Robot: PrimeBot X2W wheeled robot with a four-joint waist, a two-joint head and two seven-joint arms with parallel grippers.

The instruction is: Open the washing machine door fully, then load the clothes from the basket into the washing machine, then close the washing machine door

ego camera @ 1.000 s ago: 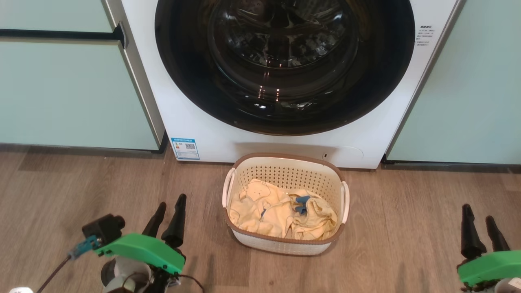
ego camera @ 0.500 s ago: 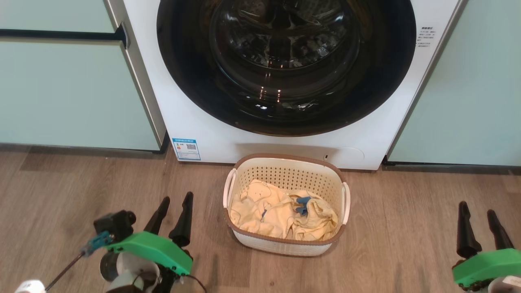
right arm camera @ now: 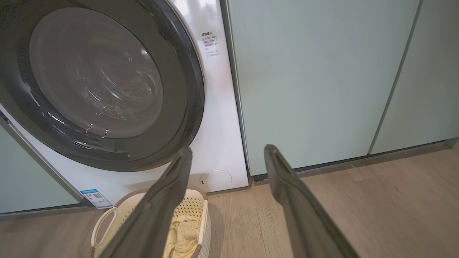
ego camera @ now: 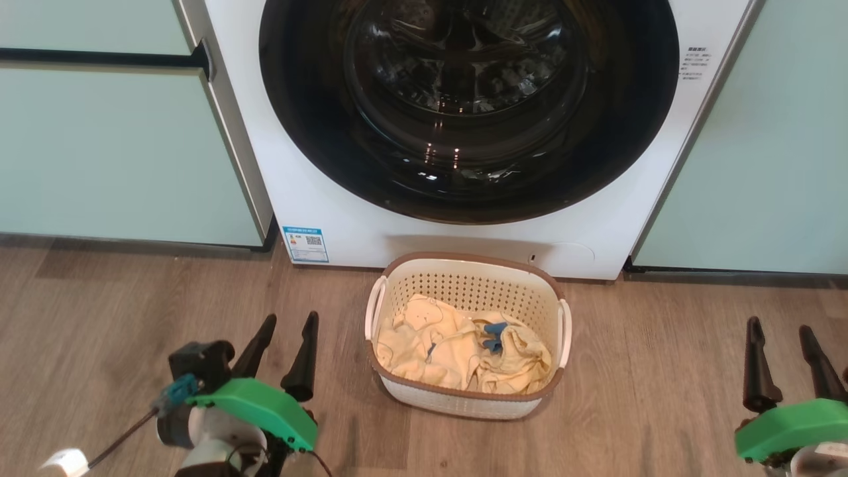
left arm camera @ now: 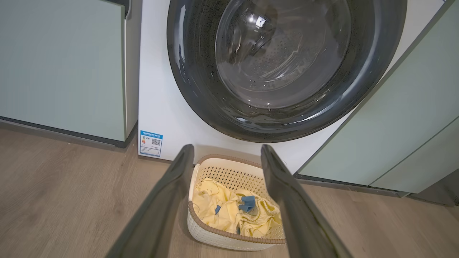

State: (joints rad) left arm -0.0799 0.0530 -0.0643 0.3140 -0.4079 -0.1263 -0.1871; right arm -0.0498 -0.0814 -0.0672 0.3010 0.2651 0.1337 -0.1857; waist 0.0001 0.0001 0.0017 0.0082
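With the left gripper and right gripper spread empty, the glossy door looks rigid and slick, best hooked at its rim.

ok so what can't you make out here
Door top: cut off by the upper edge, head and left wrist views.
Basket floor: head view, covered by the clothes.
Sticker print: head view, too small to read.
Much of the basket: right wrist view, behind the right gripper.
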